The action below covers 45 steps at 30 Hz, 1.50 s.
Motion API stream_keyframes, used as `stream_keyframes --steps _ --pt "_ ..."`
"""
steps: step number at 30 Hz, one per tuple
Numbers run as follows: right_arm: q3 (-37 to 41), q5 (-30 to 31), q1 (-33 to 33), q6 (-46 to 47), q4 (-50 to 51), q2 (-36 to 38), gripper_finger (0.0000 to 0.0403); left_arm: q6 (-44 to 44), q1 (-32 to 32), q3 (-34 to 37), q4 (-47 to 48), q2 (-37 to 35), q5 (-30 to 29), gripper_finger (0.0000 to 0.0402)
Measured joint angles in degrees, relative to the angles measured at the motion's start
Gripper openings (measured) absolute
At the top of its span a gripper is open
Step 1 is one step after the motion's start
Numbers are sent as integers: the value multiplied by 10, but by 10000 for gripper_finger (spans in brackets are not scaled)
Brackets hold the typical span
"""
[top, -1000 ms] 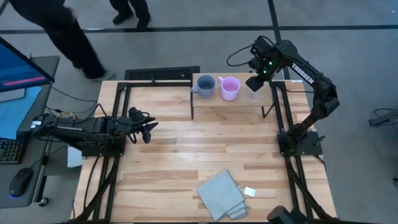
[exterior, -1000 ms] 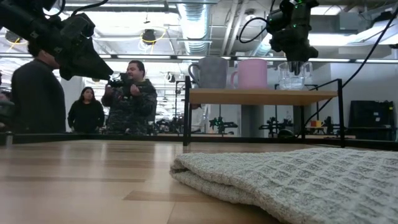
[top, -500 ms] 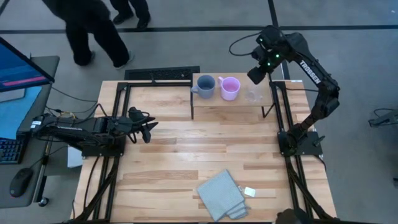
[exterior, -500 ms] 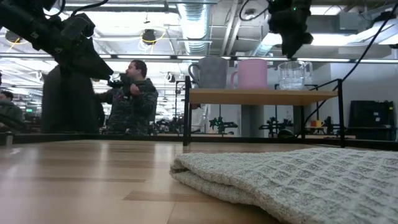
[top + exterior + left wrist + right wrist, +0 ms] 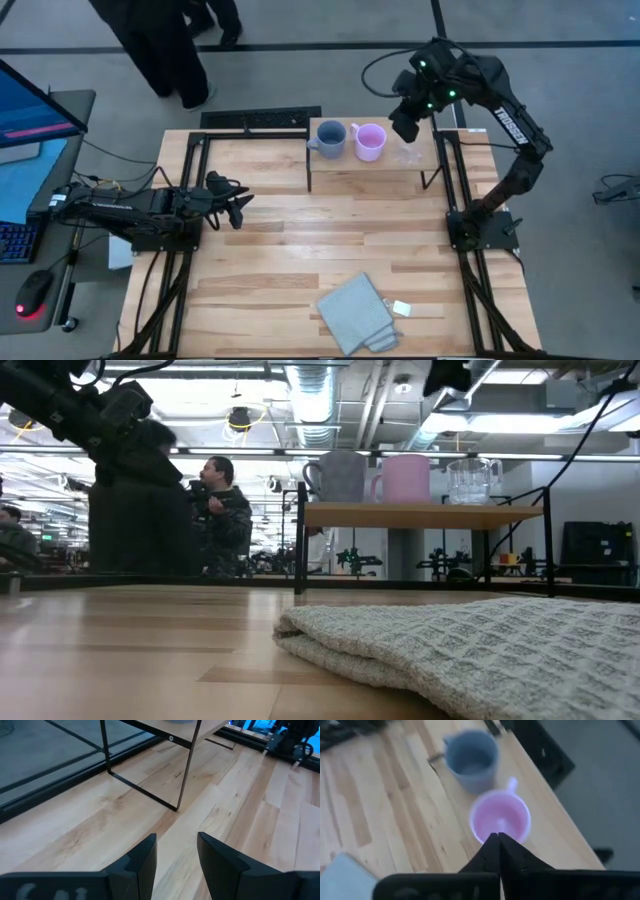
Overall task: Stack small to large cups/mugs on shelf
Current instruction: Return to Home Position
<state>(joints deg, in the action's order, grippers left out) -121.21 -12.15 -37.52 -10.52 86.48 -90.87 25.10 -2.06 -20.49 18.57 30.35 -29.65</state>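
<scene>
The blue-grey mug (image 5: 331, 138), the pink mug (image 5: 369, 141) and the clear cup (image 5: 406, 153) stand in a row on the shelf (image 5: 372, 167) (all upright). The right gripper (image 5: 402, 126) hangs high above the clear cup, fingers pressed together, holding nothing. The left gripper (image 5: 176, 838) waits over the table's left side, fingers slightly parted and empty.

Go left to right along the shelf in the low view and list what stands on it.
Blue-grey mug → pink mug → clear cup, all upright on the shelf.
</scene>
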Motion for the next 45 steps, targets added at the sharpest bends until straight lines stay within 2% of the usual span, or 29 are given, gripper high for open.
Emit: stream_keyframes --steps 2,7,10,16,21,30,36,45 --pt "-2 2 21 3 -23 8 11 4 0 0 0 0 0 132" --pt "-3 2 81 11 -84 36 22 11 0 0 0 0 0 132" --pt "-3 6 115 10 -97 50 8 11 0 0 0 0 0 132" --pt "33 84 163 19 -102 78 5 11 0 0 -3 0 -17 132" --pt "126 91 180 40 -162 121 3 -7 0 0 -31 0 -14 113" --pt "325 91 196 79 -323 224 1 -35 0 0 -49 0 -28 8" --pt "431 93 211 104 -403 274 1 -50 0 0 -61 0 -48 2" --pt "610 90 211 118 -546 352 0 -50 1 0 -61 -20 -40 0"
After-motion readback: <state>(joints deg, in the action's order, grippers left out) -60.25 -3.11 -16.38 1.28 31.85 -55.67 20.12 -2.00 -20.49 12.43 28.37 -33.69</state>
